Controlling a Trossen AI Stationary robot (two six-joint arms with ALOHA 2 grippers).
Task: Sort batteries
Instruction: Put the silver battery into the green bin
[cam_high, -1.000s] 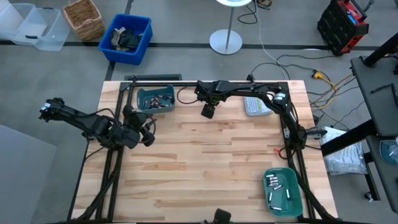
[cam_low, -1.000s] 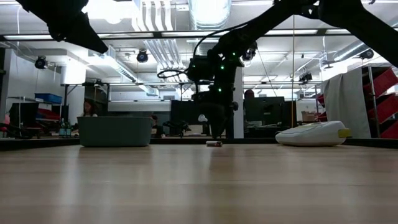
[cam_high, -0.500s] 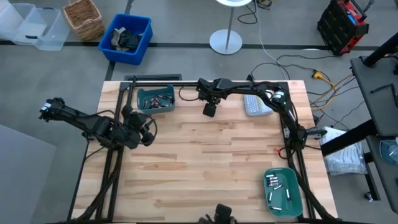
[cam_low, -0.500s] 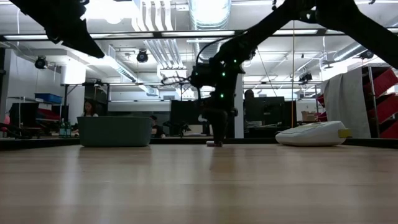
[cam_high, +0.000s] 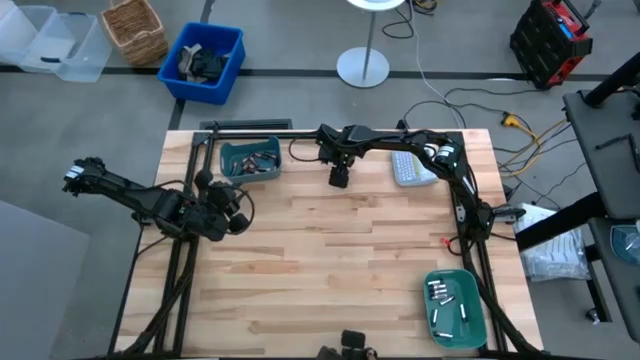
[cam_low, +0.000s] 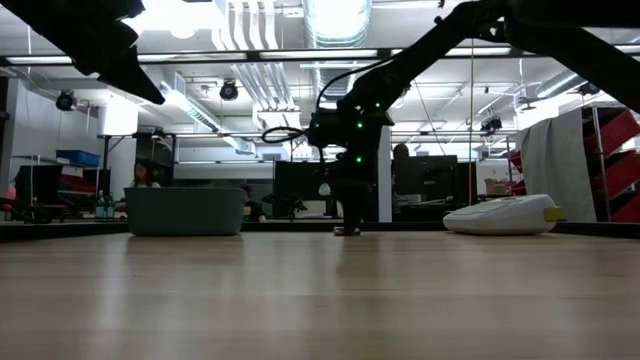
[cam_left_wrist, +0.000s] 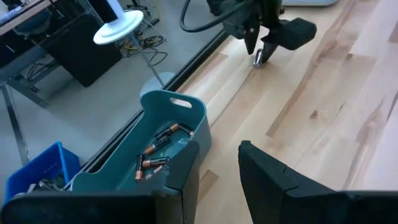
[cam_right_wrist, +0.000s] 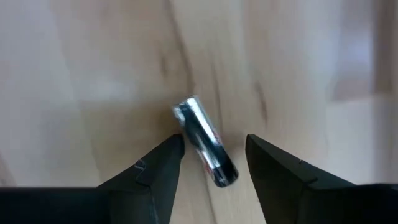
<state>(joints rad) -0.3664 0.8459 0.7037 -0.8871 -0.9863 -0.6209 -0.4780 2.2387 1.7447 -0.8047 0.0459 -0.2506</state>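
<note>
One silvery battery (cam_right_wrist: 204, 142) lies flat on the wood near the table's far edge. My right gripper (cam_right_wrist: 214, 142) is open and points down at it (cam_high: 339, 178), one finger on each side of the cell, close but apart from it. In the low view my right gripper (cam_low: 347, 215) reaches down to the tabletop. A teal bin (cam_high: 250, 160) at the far left holds several coppery-brown batteries (cam_left_wrist: 155, 155). A second teal bin (cam_high: 455, 305) at the near right holds several silvery batteries (cam_high: 438, 292). My left gripper (cam_left_wrist: 219, 149) waits open over the table's left side (cam_high: 238, 213).
The grey-white label maker (cam_high: 412, 170) lies right of my right gripper, by the far edge. Cables run along the far edge and the table's right side. The middle and near part of the tabletop (cam_high: 330, 270) is bare wood.
My right gripper has come down toward the table and now stands around the silvery battery, which has stayed where it lay.
</note>
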